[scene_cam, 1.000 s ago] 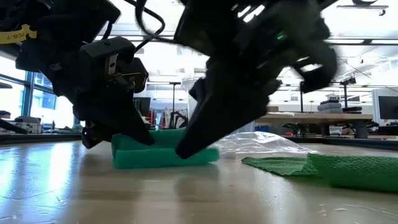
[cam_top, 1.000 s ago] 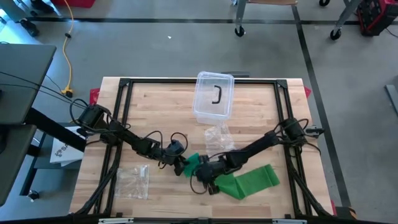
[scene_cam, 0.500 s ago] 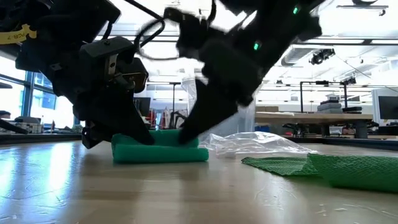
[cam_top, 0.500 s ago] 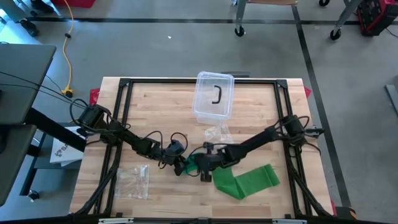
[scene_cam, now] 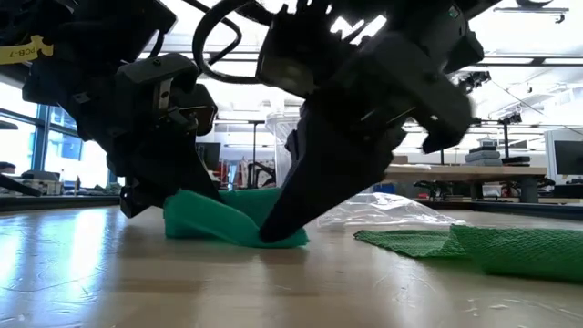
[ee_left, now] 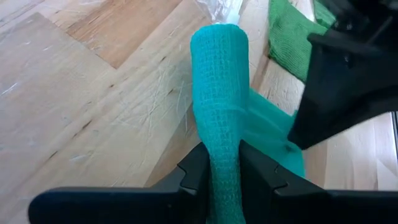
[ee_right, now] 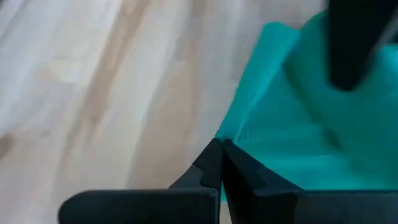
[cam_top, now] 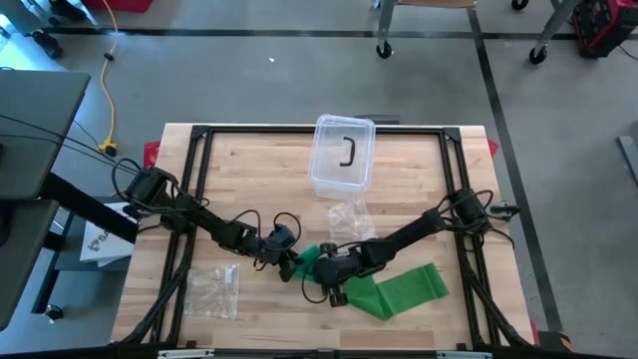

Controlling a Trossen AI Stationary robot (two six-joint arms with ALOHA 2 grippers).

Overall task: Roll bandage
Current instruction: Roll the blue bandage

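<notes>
**Both grippers on the bandage near the front edge**

Nearest the front edge of the table, at about seven o'clock from its middle, we see a clear bag lying flat. At about five o'clock a separate strip of green cloth spreads over the wood.

Just beyond, near six o'clock, sits the rolled part of the bandage, with both grippers on it. The left gripper reaches in from nine o'clock and is clamped on one end of the roll; in the left wrist view its fingers pinch the teal tube from both sides. The right gripper comes in from three o'clock, its fingers pressed together with no gap. In the right wrist view the closed tips meet at the edge of the fabric; we cannot tell whether any of it is pinched between them. In the low view the right gripper presses down on the roll's end, and the fabric sags there.

Farther in, near the centre, lies a crumpled plastic wrapper. Farthest, at twelve o'clock, stands a clear box with a dark item inside.
</notes>
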